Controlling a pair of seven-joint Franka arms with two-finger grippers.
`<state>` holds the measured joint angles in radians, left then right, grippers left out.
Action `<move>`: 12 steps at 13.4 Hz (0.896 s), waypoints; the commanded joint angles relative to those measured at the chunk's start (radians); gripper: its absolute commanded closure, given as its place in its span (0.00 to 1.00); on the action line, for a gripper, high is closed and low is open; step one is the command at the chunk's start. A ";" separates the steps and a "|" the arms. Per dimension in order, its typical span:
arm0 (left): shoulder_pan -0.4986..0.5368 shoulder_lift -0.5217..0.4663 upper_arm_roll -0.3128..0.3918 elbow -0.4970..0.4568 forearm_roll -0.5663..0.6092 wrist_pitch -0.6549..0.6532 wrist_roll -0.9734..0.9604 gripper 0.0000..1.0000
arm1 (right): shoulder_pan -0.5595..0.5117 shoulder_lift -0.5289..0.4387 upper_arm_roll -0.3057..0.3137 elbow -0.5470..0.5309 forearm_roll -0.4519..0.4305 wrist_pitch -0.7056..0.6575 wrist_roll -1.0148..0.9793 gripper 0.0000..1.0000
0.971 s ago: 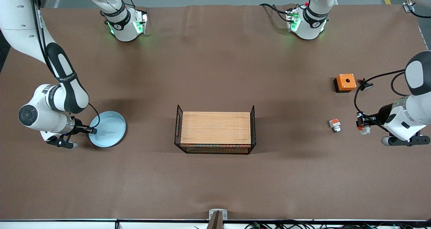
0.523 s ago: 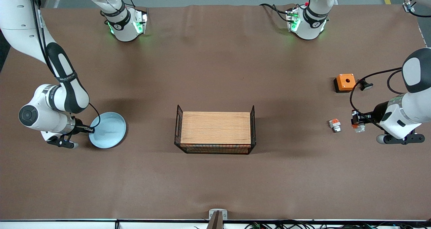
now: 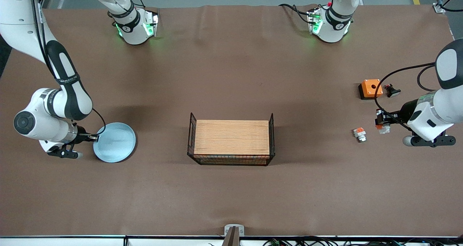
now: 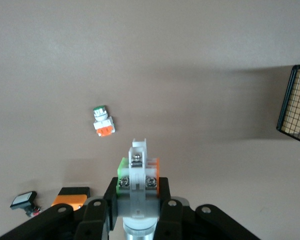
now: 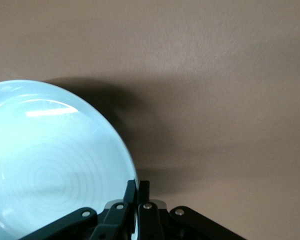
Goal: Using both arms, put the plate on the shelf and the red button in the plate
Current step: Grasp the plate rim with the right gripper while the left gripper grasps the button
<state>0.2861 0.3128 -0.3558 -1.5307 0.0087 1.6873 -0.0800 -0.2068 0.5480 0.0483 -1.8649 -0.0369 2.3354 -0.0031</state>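
While gripped: both things already held.
right pincer [image 3: 94,138]: pinches stiff, slippery plate [image 3: 115,143] at rim, well in from table [image 3: 231,195] edge.
left pincer [image 3: 380,124]: clamps tiny, light red button [image 4: 138,172].

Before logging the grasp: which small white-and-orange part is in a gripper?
The red button, clamped in the left gripper; the stubbier white piece lies loose on the table.

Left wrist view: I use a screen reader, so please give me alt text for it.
The left end effector grips the red button, a white part with orange and green sides, above the brown table. A stubbier white and orange piece lies on the table, and a wire basket shows at the edge.
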 commanded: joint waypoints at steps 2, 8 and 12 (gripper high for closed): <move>0.004 -0.038 -0.017 -0.005 -0.019 -0.046 -0.014 1.00 | 0.006 -0.097 0.024 -0.007 0.005 -0.097 -0.002 0.97; 0.002 -0.046 -0.022 -0.016 -0.018 -0.075 -0.015 1.00 | 0.104 -0.293 0.024 0.055 0.005 -0.443 0.119 0.97; 0.002 -0.050 -0.028 -0.012 -0.018 -0.109 -0.017 1.00 | 0.228 -0.405 0.025 0.157 0.006 -0.744 0.384 0.97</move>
<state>0.2854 0.2889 -0.3786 -1.5325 0.0082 1.6017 -0.0805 -0.0394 0.1911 0.0779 -1.7476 -0.0365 1.6978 0.2584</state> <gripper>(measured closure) 0.661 0.969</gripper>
